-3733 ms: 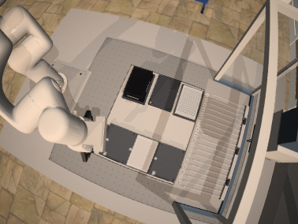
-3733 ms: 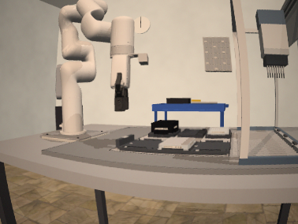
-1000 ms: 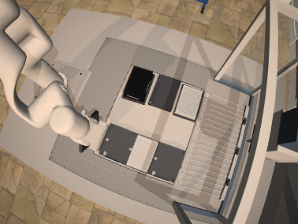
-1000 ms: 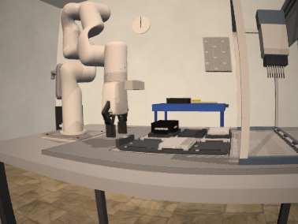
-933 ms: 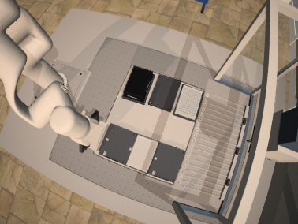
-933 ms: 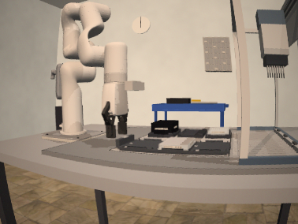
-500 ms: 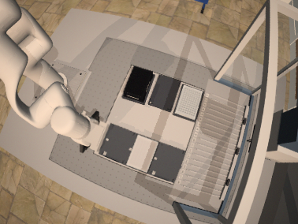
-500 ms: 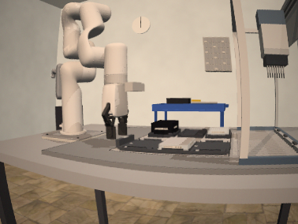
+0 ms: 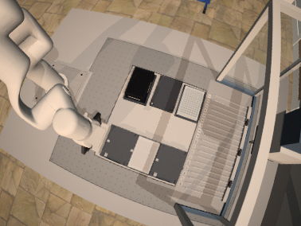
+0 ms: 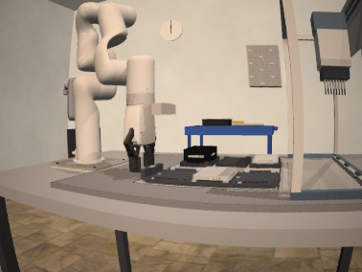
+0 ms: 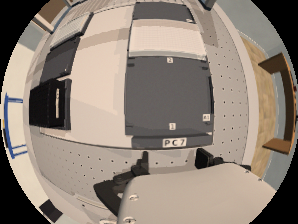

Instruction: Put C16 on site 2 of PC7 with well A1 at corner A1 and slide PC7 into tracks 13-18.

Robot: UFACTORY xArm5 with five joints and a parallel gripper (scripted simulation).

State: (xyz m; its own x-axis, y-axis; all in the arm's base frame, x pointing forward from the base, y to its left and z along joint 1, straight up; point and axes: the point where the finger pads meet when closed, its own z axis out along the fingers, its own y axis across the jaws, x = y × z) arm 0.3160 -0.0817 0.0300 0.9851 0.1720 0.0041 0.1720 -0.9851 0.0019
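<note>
The carrier PC7 lies on the apron, its far end close to the front of the rails. The white plate C16 lies on site 2; it looks flat, but its labels and exact seating are unclear. Sites 1 and 3 are empty. The black block C51 is on S1, and the white plate C15 is on S3. My gripper is open and empty, low beside the handle end, fingers spread across the carrier's width. No lit lamp can be made out.
The empty nest S2 lies between C51 and C15. The nest row runs alongside PC7, with pale apron between. The instrument's frame post stands beside the rails. A perforated plate borders the apron.
</note>
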